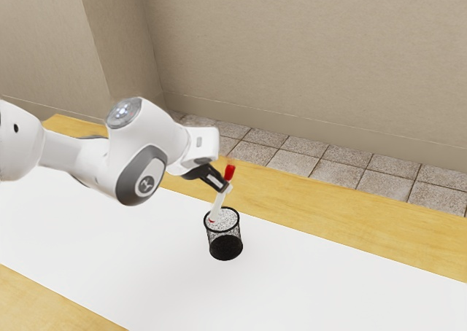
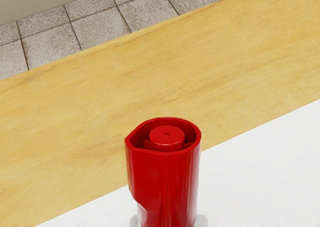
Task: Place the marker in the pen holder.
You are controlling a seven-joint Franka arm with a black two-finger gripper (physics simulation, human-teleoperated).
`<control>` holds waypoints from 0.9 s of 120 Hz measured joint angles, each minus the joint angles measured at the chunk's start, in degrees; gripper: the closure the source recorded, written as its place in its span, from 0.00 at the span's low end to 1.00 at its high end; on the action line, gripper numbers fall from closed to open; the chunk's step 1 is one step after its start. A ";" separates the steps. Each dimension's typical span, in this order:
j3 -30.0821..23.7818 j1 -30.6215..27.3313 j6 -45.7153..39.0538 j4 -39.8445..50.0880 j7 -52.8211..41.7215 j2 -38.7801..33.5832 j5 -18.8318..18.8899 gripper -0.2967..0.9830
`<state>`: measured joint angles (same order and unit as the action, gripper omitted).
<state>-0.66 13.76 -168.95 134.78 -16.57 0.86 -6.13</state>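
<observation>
1. Nearest your wrist camera: the red end (image 2: 162, 182) of your one marker (image 1: 220, 204), pale fingertips (image 2: 202, 221) at its two sides.
2. Your gripper (image 1: 224, 188), exterior view: clenched on the marker near its upper end, one finger to each side. The marker leans slightly, red end up.
3. Your pen holder (image 1: 225, 248), a round black mesh cup, stands upright beneath the gripper. The marker's lower end overlaps its mouth, close to the rim on the exterior view's left; you cannot tell for certain how far, if at all, it dips below the rim.
4. Progress, as judged: grasping and carrying are done, and alignment is nearly so. Left for you are any small centring, the lowering and the release. The marker is not yet let go, so the task stands unfinished.
5. Count of parts: one arm (image 1: 146, 167), one gripper with two fingers, one marker, one pen holder, one white strip (image 1: 328, 276) and one wooden table (image 1: 328, 203) bearing it. You see no second marker.
</observation>
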 joint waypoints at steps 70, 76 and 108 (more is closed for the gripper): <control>-1.32 -0.45 -3.95 -0.81 -3.84 2.26 -0.46 0.84; -1.41 -0.11 -4.24 -0.54 -4.05 2.02 -0.66 0.84; -0.94 2.07 -5.04 3.98 -4.80 -0.60 -1.61 0.84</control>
<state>-1.60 15.83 -174.00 138.76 -21.36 0.26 -7.73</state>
